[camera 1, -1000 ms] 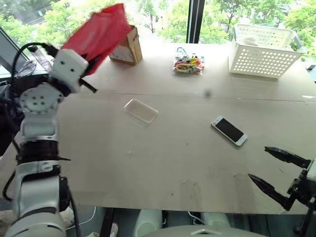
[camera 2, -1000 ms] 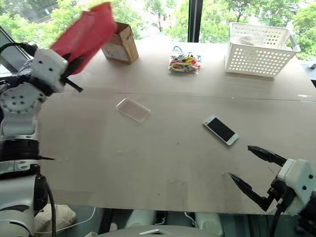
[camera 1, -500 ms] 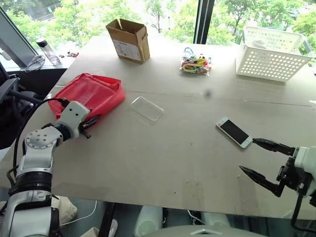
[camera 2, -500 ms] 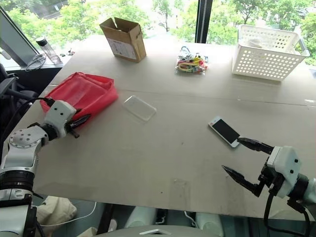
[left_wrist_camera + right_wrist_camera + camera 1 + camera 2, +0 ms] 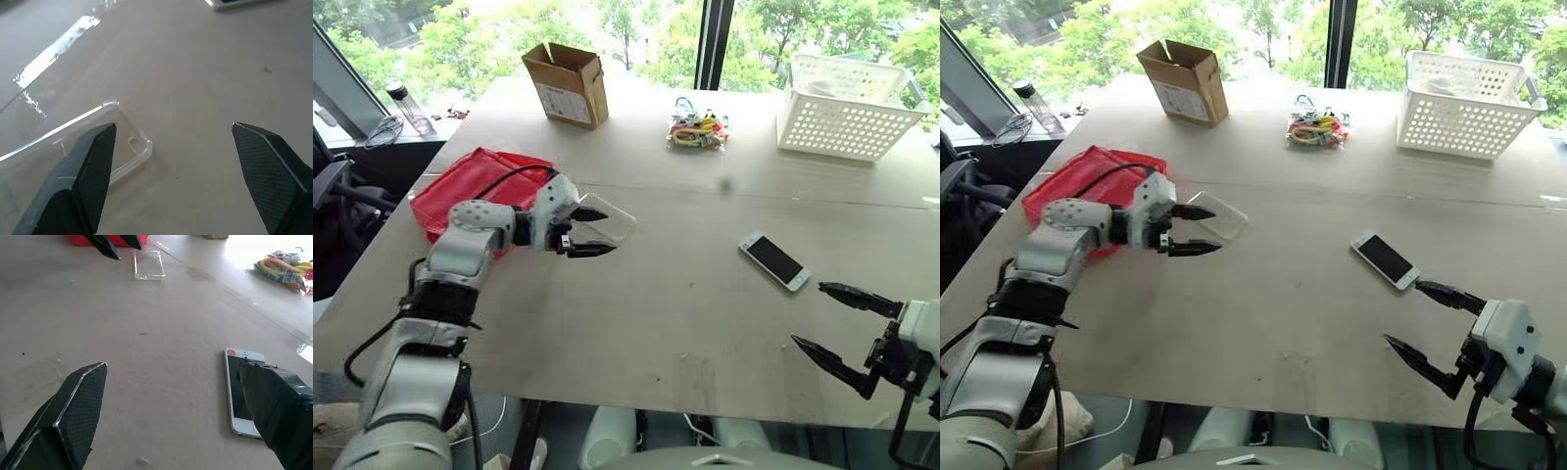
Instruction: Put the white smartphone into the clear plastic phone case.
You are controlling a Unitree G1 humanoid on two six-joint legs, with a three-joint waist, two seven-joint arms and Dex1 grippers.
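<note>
Your left gripper (image 5: 588,232) is partly open and empty, just over the clear case (image 5: 604,219) lying beside the red pouch (image 5: 470,186). The white phone (image 5: 773,260) lies well to the case's right, face up. Your right gripper (image 5: 840,326) hangs near the phone, wide apart and empty.

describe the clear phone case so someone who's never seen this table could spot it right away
Start at the red pouch on the left side of the wooden table; just to its right, toward the table's middle, lies the clear plastic phone case, flat, at the open left gripper. Unlike the white smartphone farther right, it is see-through, showing mainly as a glossy rounded rim.
</note>
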